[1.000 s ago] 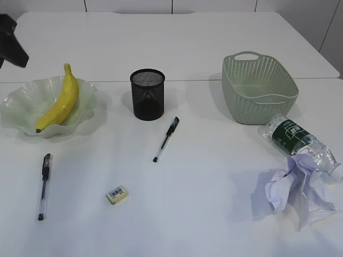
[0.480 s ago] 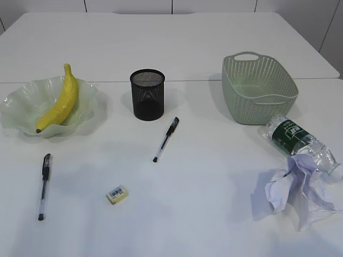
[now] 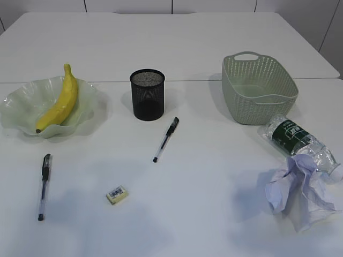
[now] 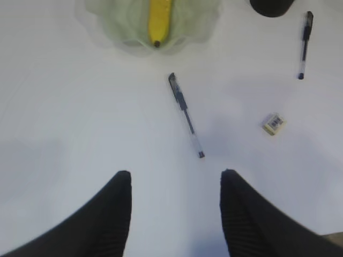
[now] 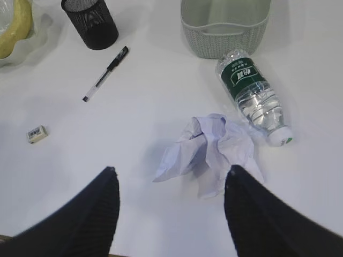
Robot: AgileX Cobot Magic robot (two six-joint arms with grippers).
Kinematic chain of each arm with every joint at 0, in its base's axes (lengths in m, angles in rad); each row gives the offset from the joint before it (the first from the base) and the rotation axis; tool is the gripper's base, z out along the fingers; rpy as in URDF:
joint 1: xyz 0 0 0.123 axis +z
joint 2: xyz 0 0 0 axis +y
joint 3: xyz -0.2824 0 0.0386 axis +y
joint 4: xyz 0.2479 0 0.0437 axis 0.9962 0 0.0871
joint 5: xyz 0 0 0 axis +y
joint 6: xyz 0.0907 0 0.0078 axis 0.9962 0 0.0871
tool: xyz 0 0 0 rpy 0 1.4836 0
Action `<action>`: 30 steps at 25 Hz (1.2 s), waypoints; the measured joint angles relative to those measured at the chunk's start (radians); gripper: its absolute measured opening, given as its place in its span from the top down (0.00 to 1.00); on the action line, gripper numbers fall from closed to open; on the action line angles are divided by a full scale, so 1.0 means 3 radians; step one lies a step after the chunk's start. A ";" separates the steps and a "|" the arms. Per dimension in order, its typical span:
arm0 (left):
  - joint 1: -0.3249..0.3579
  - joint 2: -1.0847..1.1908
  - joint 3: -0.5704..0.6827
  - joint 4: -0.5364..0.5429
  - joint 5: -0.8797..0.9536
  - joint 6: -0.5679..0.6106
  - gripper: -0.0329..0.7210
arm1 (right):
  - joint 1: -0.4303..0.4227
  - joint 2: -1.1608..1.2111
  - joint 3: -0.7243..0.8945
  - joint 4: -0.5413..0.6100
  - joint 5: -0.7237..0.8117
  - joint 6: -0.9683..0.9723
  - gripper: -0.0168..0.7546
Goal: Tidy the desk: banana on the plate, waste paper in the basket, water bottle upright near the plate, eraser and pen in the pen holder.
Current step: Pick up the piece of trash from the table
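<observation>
Crumpled paper (image 5: pixel 211 150) just beyond right tool (image 5: pixel 170 184) (empty)

Very little can be read. The bottle (image 5: pixel 252 95) lying on its side carries a dark green label (image 5: pixel 242 76) with white characters near its upper end, but they are too small and blurred to make out; in the exterior view the same label (image 3: pixel 289 135) shows only pale smudges. The small eraser (image 4: pixel 273 123) bears a white sticker with black barcode lines, with no digits legible. No other writing, brand or number shows.
</observation>
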 joint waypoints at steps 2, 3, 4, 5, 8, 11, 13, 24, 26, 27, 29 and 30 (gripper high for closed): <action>0.0000 0.0000 0.0000 -0.0060 0.0085 0.0000 0.45 | 0.0000 0.0235 -0.0130 0.0016 0.0076 0.0017 0.38; 0.0000 0.0000 0.0000 -0.0066 0.0133 0.0000 0.45 | 0.0000 0.0384 -0.0179 0.0030 0.0104 0.0022 0.38; 0.0000 0.0000 0.0000 -0.0071 0.0171 0.0000 0.45 | 0.0000 0.0520 -0.0235 0.0051 0.0153 0.0022 0.38; 0.0000 0.0000 0.0000 -0.0071 0.0196 0.0000 0.45 | 0.0000 0.0690 -0.0290 0.0064 0.0198 0.0022 0.38; 0.0000 0.0000 0.0000 -0.0082 0.0251 -0.0005 0.45 | 0.0000 0.1187 -0.0451 0.0096 0.0298 -0.0010 0.37; 0.0000 0.0000 0.0000 -0.0094 0.0251 -0.0007 0.45 | 0.0000 0.1617 -0.0627 0.0103 0.0343 -0.0133 0.32; 0.0000 0.0000 0.0000 -0.0131 0.0245 -0.0007 0.45 | 0.0000 0.1850 -0.0751 0.0103 0.0311 -0.0219 0.26; 0.0000 0.0000 0.0000 -0.0248 0.0232 -0.0007 0.45 | 0.0000 0.2911 -0.0907 0.0017 0.0142 -0.0299 0.19; 0.0000 0.0000 0.0000 -0.0248 0.0232 -0.0007 0.45 | 0.0000 0.3047 -0.0922 0.0006 0.0112 -0.0307 0.19; 0.0000 0.0000 0.0000 -0.0248 0.0232 -0.0007 0.45 | 0.0000 0.3112 -0.0928 -0.0009 0.0095 -0.0307 0.18; 0.0000 0.0000 0.0000 -0.0248 0.0217 -0.0007 0.45 | 0.0000 0.3215 -0.0928 -0.0058 0.0075 -0.0307 0.18; 0.0000 0.0000 0.0000 -0.0248 0.0202 -0.0007 0.45 | 0.0000 0.3261 -0.0928 -0.0096 0.0060 -0.0307 0.18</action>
